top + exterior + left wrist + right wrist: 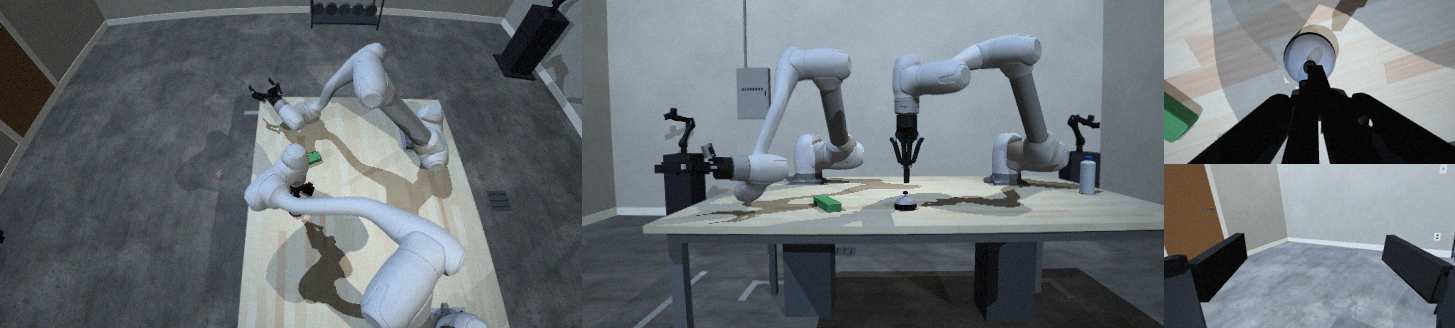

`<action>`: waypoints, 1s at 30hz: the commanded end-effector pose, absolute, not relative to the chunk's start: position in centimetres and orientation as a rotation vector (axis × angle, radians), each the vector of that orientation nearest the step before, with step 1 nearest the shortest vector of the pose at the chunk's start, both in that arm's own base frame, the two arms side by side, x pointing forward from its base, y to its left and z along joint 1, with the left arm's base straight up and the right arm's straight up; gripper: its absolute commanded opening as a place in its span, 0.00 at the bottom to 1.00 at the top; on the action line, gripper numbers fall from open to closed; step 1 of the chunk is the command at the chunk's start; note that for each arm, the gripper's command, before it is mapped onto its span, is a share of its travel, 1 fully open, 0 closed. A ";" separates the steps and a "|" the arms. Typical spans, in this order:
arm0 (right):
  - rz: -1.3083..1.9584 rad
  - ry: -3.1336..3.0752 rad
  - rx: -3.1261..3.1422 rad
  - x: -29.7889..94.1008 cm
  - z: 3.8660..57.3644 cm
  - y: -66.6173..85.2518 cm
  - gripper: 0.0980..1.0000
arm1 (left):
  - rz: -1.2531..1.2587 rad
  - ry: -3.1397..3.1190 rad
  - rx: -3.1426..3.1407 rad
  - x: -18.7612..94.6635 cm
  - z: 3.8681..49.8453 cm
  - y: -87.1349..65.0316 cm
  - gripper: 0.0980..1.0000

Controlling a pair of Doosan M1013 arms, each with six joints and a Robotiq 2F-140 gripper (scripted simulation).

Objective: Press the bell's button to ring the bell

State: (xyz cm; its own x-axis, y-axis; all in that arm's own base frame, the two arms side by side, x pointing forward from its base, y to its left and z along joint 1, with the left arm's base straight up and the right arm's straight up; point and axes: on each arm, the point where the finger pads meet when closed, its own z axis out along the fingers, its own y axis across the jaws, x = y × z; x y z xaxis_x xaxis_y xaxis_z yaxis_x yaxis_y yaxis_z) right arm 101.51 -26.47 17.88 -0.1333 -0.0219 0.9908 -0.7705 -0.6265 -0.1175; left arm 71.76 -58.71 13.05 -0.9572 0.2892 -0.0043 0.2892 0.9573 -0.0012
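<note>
From my station, the table (pixel 270 300) (pixel 902 231) fills the foreground. The left arm (pixel 410 280) (pixel 1029 50) reaches over it toward the bell; the right arm (pixel 370 80) (pixel 822 65) is folded well apart. Its right gripper (pixel 260 83) (pixel 659 169) (pixel 1315 247) stands wide with nothing between the fingers, and I'd leave it there. My left gripper (pixel 296 214) (pixel 906 181) (pixel 1314 77) points down, fingers together and empty: a good blunt prod.

The exterior view has the bottle (pixel 1087 179) near three o'clock from the bell (pixel 905 203) (pixel 1310 47), and the green block (pixel 314 158) (pixel 827 203) (pixel 1178 121) at nine. The bell sits upright on the table, at six o'clock below my fingertips.

Smallest is the button (pixel 905 192) (pixel 1306 66), just under the tips with a gap left. I judge the step to be the final descent: check centring, go straight down slowly, bottom the button, pause briefly, then lift straight up. Sideways drift could slide or tip the bell.

The wall cabinet (pixel 753 100) carries a row of dark marks too small to read; I can make out no brand or label.
</note>
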 end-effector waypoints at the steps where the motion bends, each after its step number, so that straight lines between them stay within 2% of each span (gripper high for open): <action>1: 1.816 -0.891 1.602 101.5 18.0 -26.5 1.00 | -0.001 3.108 0.466 71.7 11.7 -58.4 0.00; 30: 1.816 -0.891 1.602 101.5 18.0 -26.5 1.00 | 0.000 3.109 0.467 71.6 10.4 -58.2 0.00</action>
